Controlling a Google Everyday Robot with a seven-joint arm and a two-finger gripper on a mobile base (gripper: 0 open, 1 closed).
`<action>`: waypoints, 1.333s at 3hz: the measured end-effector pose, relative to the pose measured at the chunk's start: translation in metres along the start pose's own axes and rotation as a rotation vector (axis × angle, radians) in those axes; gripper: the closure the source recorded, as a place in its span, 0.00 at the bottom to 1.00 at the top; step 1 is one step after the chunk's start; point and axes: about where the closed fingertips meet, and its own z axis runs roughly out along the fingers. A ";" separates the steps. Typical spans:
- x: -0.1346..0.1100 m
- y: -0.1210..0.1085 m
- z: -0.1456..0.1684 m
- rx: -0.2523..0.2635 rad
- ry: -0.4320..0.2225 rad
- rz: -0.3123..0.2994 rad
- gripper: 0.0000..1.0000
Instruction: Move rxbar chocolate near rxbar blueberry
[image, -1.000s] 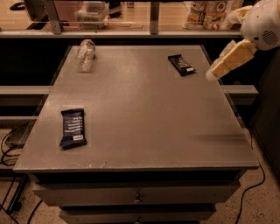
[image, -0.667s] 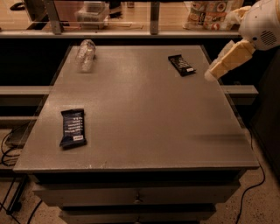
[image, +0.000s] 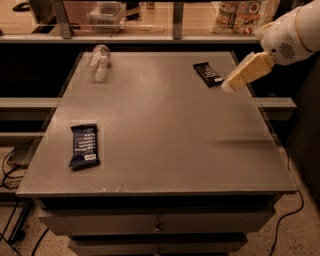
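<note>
A: Where's your gripper?
B: Your gripper (image: 231, 84) hangs over the counter's (image: 165, 125) right edge, toward the far right corner, with its tip angled down and left. Open or closed, I cannot tell.
A: And the rxbar chocolate?
B: The rxbar chocolate (image: 208, 74) lies flat just left of your gripper's tip, near the far right corner. No contact.
A: The rxbar blueberry?
B: The rxbar blueberry (image: 84, 145) lies flat by the left edge, toward the front left corner, well apart from the chocolate bar. A clear plastic bottle (image: 99, 62) lies on its side at the far left corner.
</note>
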 end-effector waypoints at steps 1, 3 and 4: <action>0.008 -0.014 0.026 0.012 -0.019 0.114 0.00; 0.038 -0.045 0.092 -0.017 -0.058 0.295 0.00; 0.038 -0.043 0.096 -0.028 -0.059 0.296 0.00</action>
